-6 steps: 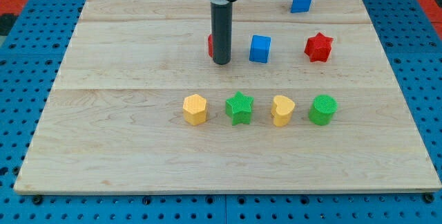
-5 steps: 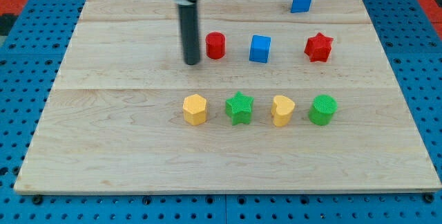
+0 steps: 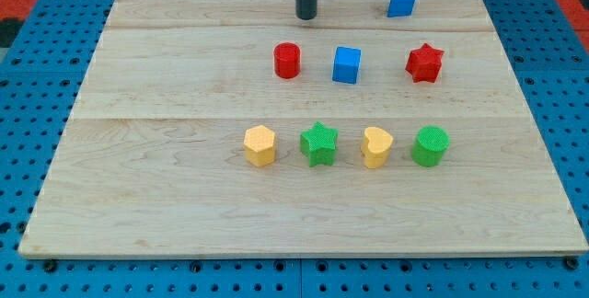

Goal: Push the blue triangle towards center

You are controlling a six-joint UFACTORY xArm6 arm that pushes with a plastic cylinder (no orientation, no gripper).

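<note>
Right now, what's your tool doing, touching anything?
My tip: no gripper, holding nothing, touching no block; it sits near the view's top, left of the blue triangle, with a gap between.

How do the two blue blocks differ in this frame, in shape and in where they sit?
The blue triangle is wedge-shaped; the blue cube is square-faced. The blue triangle sits near the board's top edge, to the right of my tip; the blue cube sits lower, in a row between the red cylinder and the red star. Both share the same blue, and neither touches another block.
</note>
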